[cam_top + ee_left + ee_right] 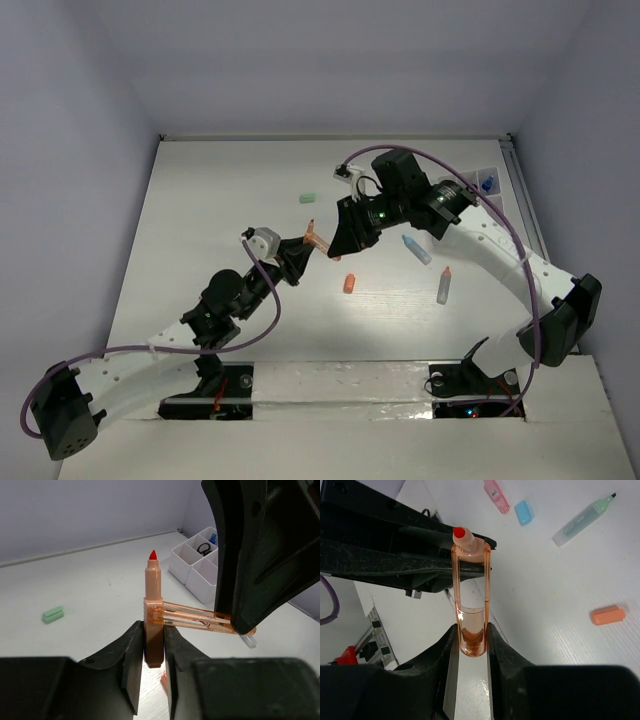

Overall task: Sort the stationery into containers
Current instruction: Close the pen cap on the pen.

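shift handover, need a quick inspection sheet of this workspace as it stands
surface: white table, no spills seen
job's things: orange marker with red tip bare; its barrel clear orange; white divided tray holding a black ring; loose on the table: mint block, orange block, blue block, mint highlighter, pink pen
clutter: nothing seen
grippers: left gripper shut on the marker; right gripper shut on its barrel
cables: purple cable looped along each arm
surroundings: plain walls on three sides
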You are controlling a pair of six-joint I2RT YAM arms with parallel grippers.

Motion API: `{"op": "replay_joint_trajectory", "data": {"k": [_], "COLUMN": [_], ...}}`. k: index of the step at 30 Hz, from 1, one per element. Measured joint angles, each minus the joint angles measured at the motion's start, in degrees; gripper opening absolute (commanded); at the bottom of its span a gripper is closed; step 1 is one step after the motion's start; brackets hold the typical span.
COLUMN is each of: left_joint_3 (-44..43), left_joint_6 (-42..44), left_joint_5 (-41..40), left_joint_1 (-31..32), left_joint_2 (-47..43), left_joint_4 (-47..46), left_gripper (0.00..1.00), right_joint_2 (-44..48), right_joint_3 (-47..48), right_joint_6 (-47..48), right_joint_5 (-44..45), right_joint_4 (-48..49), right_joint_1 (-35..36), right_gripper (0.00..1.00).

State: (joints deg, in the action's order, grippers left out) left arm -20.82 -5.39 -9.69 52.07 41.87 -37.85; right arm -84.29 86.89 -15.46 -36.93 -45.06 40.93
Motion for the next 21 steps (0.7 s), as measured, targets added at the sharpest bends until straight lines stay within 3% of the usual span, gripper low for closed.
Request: {"op": "replay_joint_trajectory", "data": {"k": [2, 3, 7, 11, 16, 21], "left_joint_3": [-0.1, -0.3, -0.4, -0.5, -0.7, -0.8], "left_joint_6": [0.0, 0.0, -0.2, -0.2, -0.3, -0.2], "left_joint_5": [0.1, 0.2, 0.4, 0.4, 0.2, 0.2], "left_joint_1": [0.1, 0.1, 0.4, 0.5, 0.5, 0.5], "left_joint_2": [0.0, 0.1, 0.7, 0.8, 0.7, 0.3], "left_joint_4": [0.0, 0.0, 0.0, 0.0, 0.0, 0.7], "left_gripper": [0.33, 0.36, 0.34, 0.27, 0.05, 0.00], "right_joint_2": [0.0, 0.1, 0.2, 0.2, 0.2, 0.2], "right_joint_3": [0.0, 0.1, 0.9, 1.9, 2.4, 2.9], "right_joint_6": [-0.1, -0.2, -0.5, -0.4, -0.5, -0.6], "right_joint_5": [-0.3, -0.6, -1.0, -1.0, -0.8, -0.2], "right_joint_4": [0.0, 0.0, -0.2, -1.0, -1.3, -2.3], "right_joint_1": [0.0, 0.0, 0.0, 0.0, 0.0, 0.0], "right_gripper": [0.00, 0.00, 0.00, 0.00, 0.00, 0.00]}}
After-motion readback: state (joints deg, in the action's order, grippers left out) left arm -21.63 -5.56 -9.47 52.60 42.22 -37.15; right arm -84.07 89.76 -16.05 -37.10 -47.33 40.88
